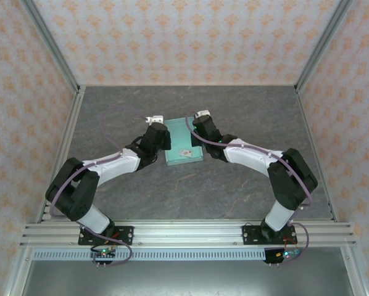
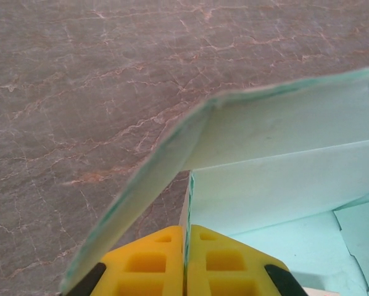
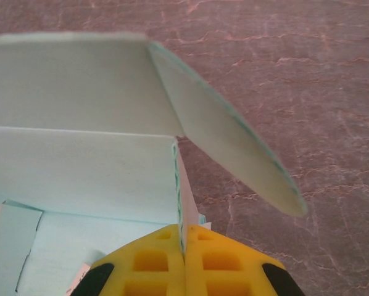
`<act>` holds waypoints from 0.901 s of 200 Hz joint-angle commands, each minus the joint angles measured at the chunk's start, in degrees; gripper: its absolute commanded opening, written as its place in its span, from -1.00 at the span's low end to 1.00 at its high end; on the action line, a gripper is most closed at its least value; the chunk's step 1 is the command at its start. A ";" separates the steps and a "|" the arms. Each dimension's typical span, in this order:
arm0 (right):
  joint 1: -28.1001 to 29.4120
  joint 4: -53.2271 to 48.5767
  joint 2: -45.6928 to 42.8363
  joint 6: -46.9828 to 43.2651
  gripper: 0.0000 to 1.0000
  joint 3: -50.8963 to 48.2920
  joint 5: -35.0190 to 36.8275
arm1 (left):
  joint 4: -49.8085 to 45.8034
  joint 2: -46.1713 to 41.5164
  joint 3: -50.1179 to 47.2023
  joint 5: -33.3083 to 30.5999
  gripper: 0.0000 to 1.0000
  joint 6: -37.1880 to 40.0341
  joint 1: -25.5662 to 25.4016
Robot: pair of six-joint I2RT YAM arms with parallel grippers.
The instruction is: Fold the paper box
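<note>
Plainly, the left gripper (image 2: 186, 250) had its yellow pads (image 2: 149, 262) pressed together on the thin upright side wall of the paper box (image 2: 277, 179), with the card edge sandwiched between them. The right gripper (image 3: 183, 250) pinched the opposite side wall the same way, its pads closed tight on the card. Beyond each grip a rear wall (image 3: 79, 80) stood up, and a corner flap (image 3: 234, 154) swung outward over the grey marbled table (image 1: 234, 185). From above, the box lay at mid-table between the two wrists.
</note>
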 commanded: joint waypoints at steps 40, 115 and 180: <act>1.78 7.50 0.54 5.31 -1.00 -3.51 4.65 | 0.89 3.16 2.86 -11.49 -0.89 -5.03 -5.02; 2.05 12.60 0.44 7.35 -1.00 -7.11 3.56 | 2.26 4.96 1.94 -16.79 -0.91 -7.86 -8.58; 2.22 15.23 -0.35 6.50 -1.00 -9.96 3.34 | 3.61 5.69 0.15 -23.65 -0.90 -10.89 -12.38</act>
